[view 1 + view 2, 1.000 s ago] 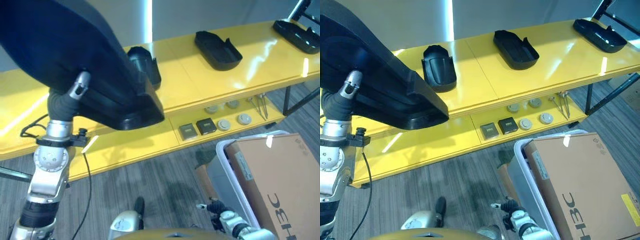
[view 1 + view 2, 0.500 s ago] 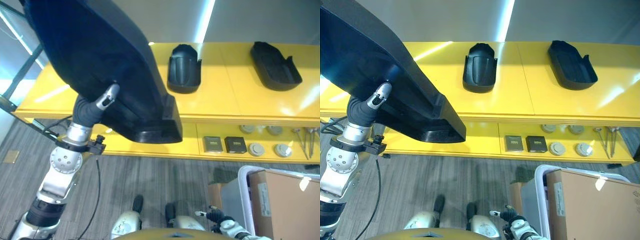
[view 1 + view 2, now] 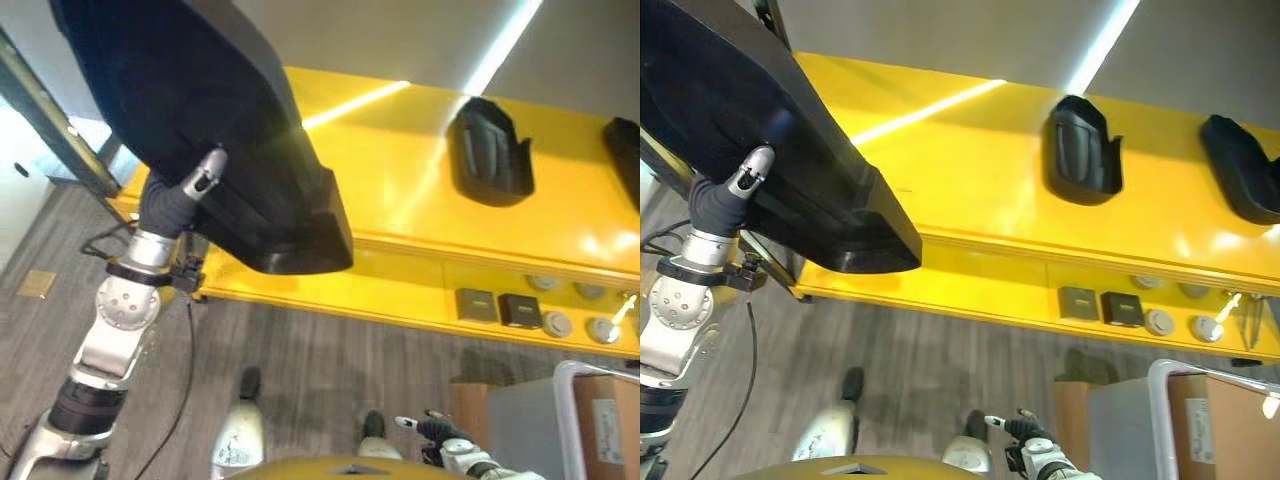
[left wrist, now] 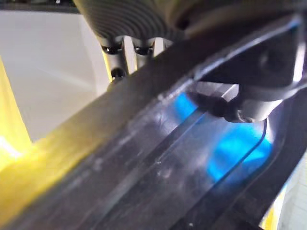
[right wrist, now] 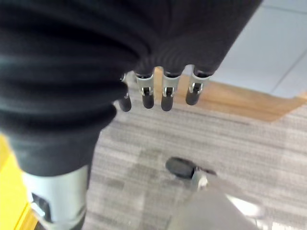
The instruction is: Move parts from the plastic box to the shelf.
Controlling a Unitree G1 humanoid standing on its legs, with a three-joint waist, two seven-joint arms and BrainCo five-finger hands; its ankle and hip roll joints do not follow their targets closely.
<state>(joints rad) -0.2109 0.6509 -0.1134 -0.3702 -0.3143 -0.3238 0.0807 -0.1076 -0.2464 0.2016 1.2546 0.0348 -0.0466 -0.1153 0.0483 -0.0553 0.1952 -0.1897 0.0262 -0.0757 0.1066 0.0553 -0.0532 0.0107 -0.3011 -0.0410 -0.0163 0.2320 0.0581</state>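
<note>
Overhead, left hand grips a large black moulded part above the yellow shelf; right hand hangs low, fingers relaxed.

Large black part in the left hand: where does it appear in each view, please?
Left eye view: large black part upper left, covering the yellow shelf's left end.
Right eye view: upper left corner, shelf to its right.
Left wrist view: across the middle, pinched by the left hand.
Shared landmark: the yellow shelf.

Big part held up at left, over shelf end; two parts on shelf at right
</note>
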